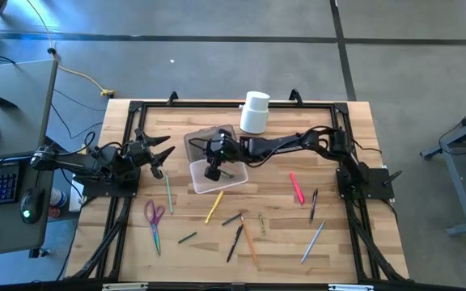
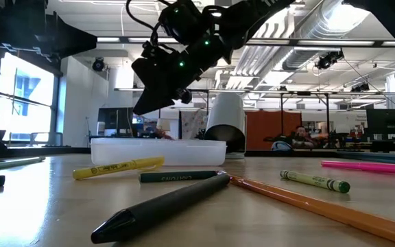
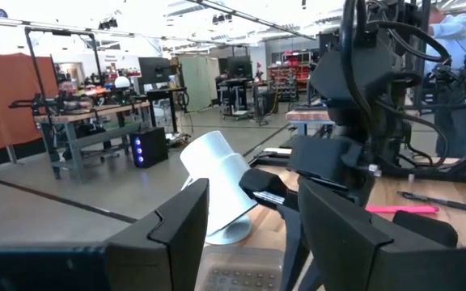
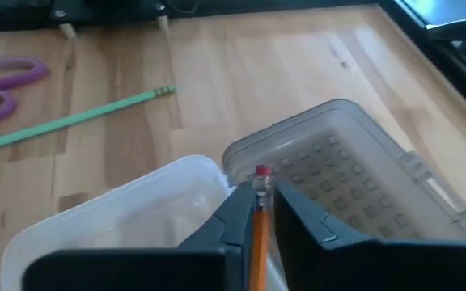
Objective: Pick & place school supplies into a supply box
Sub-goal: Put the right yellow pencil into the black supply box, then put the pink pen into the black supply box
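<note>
My right gripper hangs over the open clear supply box and is shut on an orange pencil with a red eraser. The box's greyish textured lid lies folded back on the table toward the far side. My left gripper is open and empty at the table's left, above the wood. Loose supplies lie flat on the table: a green pencil, pink-purple scissors, a yellow pen, a pink marker, and an orange pencil. My right gripper pinches the orange pencil between its two fingers just behind the eraser end, which sticks out past the fingertips. The pencil lies along the fingers. The fingers come from above, slanting down toward the box. The pencil is lifted clear over the box's edge by the lid.
A white cylindrical container stands at the far middle, just behind the lid. Black pens, a silver pen, a black pen and green crayons lie toward the near edge. A black frame runs round the table.
</note>
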Controlling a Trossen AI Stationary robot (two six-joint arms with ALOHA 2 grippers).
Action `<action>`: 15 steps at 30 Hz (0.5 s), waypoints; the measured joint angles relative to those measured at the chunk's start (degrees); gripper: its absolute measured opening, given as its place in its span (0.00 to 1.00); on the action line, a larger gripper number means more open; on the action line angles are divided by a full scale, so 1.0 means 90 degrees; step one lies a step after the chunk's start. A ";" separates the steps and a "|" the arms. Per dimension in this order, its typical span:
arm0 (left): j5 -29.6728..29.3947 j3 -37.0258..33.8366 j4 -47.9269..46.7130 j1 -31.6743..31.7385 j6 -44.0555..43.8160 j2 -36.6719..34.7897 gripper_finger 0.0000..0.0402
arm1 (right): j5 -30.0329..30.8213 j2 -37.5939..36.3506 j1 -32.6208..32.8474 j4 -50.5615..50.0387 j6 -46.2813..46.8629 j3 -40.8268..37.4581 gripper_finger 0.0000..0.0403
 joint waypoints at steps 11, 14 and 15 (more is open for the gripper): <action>0.0001 0.0000 0.0002 0.0000 -0.0001 0.0000 0.56 | 0.0343 -0.0058 0.0122 -0.0048 -0.0344 0.0007 0.24; 0.0001 0.0000 -0.0001 0.0000 -0.0001 0.0000 0.56 | 0.0559 -0.0326 0.0279 -0.0152 -0.0334 0.0011 0.25; 0.0001 0.0000 -0.0001 0.0000 -0.0001 0.0000 0.56 | 0.0663 -0.0473 0.0345 -0.0286 -0.0289 0.0017 0.25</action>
